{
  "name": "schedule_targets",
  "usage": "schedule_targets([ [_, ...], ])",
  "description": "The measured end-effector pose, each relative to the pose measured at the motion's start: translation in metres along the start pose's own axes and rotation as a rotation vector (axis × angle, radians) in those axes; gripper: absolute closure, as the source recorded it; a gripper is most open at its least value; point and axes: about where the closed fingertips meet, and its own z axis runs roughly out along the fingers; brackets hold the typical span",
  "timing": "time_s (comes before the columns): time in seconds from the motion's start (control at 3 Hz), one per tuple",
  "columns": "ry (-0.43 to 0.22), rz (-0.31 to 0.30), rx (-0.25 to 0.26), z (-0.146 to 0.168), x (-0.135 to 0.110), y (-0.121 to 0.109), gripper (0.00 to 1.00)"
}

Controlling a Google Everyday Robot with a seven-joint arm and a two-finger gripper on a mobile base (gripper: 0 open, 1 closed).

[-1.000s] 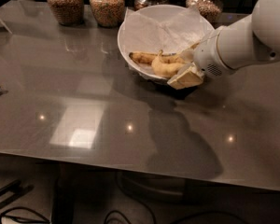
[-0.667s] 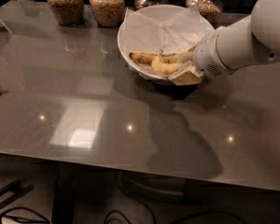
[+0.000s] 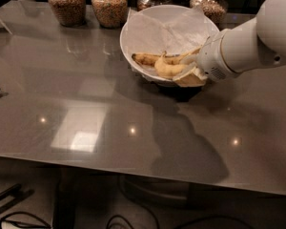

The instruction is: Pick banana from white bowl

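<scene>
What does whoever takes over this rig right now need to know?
Gripper: at the front right rim of the white bowl, reaching in from the right, up against the banana. I cannot tell whether it has a hold.
Things: the banana lies in the bowl, beside a slimmer banana. The bowl stands toward the back of the table.
Done: the approach.
Left: confirm the grasp, then lift the banana out of the bowl.
</scene>
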Motion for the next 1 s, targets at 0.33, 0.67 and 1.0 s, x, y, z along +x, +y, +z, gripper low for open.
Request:
schedule_targets([
  [0.33,-0.018,0.014,0.006,-0.003,0.000,-0.001,1.00],
  [0.67,-0.043,0.010,0.044,-0.015,-0.004,-0.010,1.00],
  [1.0,-0.053,-0.023,0.097,-0.036,-0.011,-0.020,1.00],
])
